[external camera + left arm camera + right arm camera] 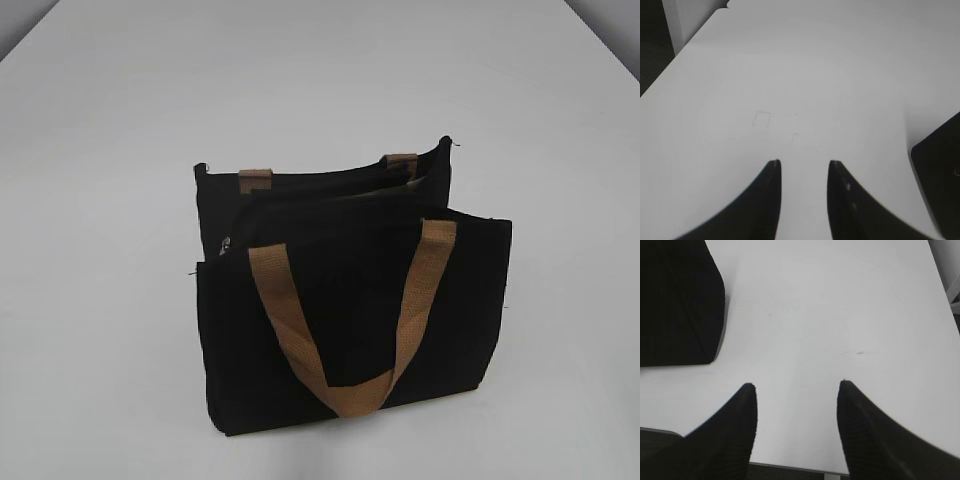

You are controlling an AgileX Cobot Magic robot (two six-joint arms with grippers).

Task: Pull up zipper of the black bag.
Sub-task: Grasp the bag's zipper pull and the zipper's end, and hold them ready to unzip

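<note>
Our left gripper (804,167) hangs parted over bare white table (90,150), holding nothing. At centre the black bag (350,330) stands upright, mouth gaping, its zipper (226,246) pull at the left end, presumably awaiting closure. Our right gripper (797,387) hangs spread and empty, the bag beside it.

No readable text, label, brand, number or sign shows in any view — the black bag (350,320) bears no print, and the desk (100,150) carries only faint, unreadable marks.
</note>
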